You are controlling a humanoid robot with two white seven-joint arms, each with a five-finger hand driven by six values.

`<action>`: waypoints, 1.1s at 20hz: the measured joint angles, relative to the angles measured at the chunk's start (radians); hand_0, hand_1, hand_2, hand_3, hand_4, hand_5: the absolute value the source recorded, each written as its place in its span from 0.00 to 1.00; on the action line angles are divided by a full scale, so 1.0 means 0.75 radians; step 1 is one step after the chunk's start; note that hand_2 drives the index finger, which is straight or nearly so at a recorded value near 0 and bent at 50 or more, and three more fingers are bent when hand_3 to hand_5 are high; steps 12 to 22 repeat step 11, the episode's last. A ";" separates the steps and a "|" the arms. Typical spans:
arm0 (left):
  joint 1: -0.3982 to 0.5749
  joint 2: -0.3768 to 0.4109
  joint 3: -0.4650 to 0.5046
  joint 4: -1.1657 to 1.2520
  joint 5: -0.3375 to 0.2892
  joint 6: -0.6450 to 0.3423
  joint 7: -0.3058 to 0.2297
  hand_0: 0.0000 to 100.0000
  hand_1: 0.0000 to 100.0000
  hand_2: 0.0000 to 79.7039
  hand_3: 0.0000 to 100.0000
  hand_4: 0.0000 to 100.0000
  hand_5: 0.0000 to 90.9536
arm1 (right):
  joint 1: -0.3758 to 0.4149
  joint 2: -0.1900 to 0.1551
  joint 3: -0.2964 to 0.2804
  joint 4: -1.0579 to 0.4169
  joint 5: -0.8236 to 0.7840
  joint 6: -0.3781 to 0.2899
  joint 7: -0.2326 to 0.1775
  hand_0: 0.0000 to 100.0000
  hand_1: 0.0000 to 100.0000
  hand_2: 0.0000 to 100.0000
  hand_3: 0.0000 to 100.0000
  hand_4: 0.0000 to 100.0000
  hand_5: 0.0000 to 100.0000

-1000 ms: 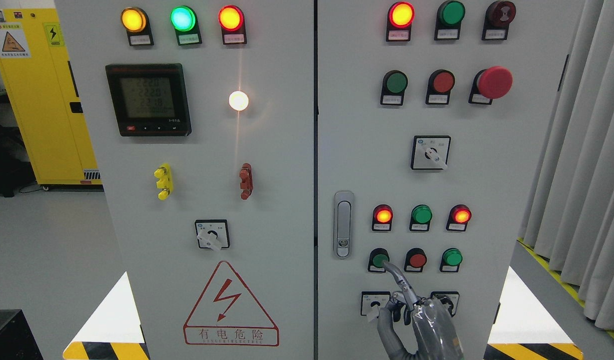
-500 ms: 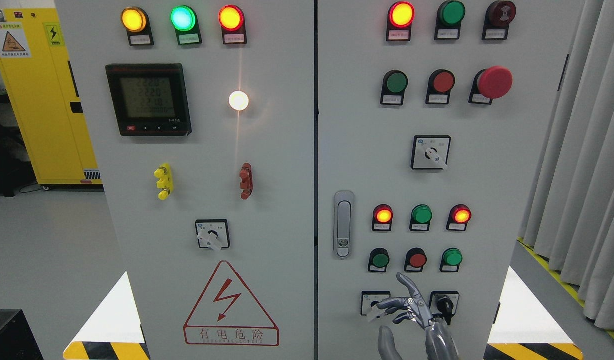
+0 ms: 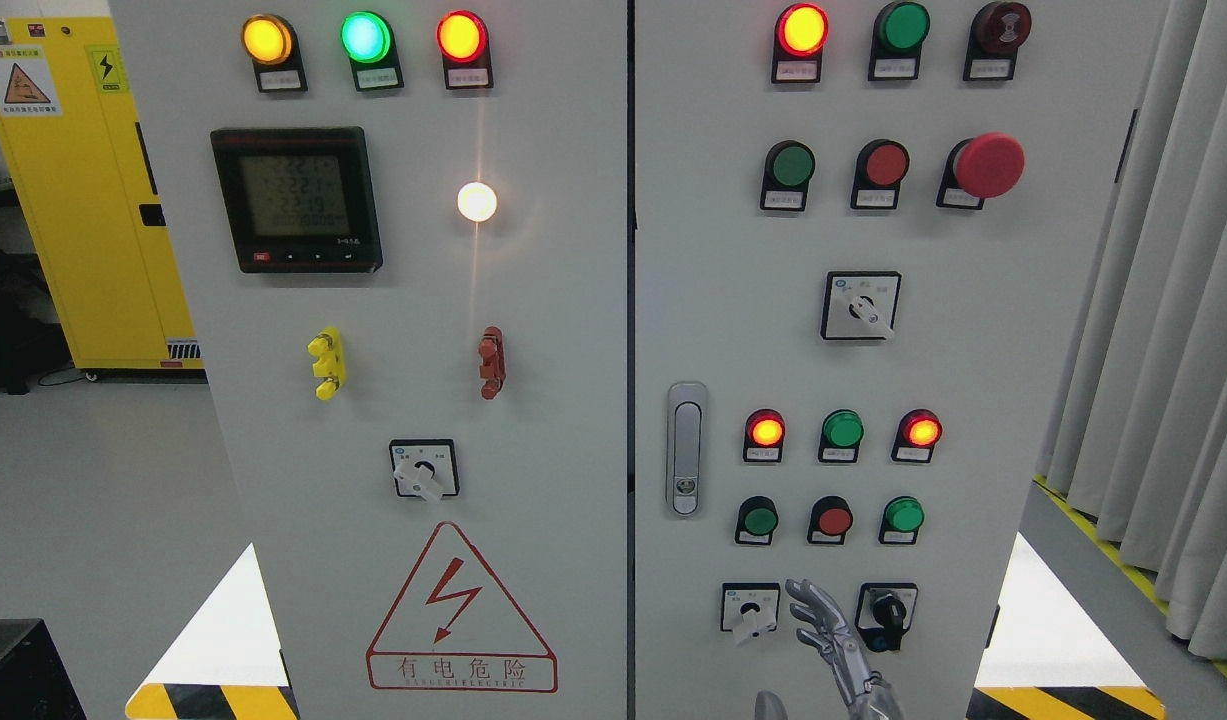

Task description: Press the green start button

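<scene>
1. The green start button (image 3: pixel 760 520) is sitting at the left end of the lowest row of three push buttons on the right-hand cabinet door (image 3: pixel 973 350), with nothing touching it.
2. The right hand (image 3: pixel 823 625) is showing below and to the right of that button, its arm entering at the bottom edge right of the middle; its fingers (image 3: pixel 805 598) are spreading loosely and holding nothing, tips pointing up and left toward the button.
3. From the button, the fingers are lying down and to the right, apart from it; a press would probably call for a reach up and left.
4. Just right of the button, the red button (image 3: pixel 833 520) is sitting closest to the likely path, so a stray touch there is the risk.
5. Below the button, the left selector switch (image 3: pixel 750 608) and the black-knobbed switch (image 3: pixel 887 608) are flanking the hand.
6. The left hand is not clearly showing.
</scene>
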 measured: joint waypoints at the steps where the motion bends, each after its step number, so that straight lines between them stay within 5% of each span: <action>1: 0.000 0.000 0.000 0.000 0.000 0.000 0.000 0.12 0.56 0.00 0.00 0.00 0.00 | 0.002 0.002 0.003 -0.004 -0.007 0.001 0.000 0.66 0.63 0.00 0.15 0.19 0.15; 22: 0.000 0.000 0.000 0.000 0.000 0.000 0.000 0.12 0.56 0.00 0.00 0.00 0.00 | 0.013 0.013 0.026 -0.027 -0.033 0.002 0.002 0.62 0.63 0.00 0.15 0.20 0.15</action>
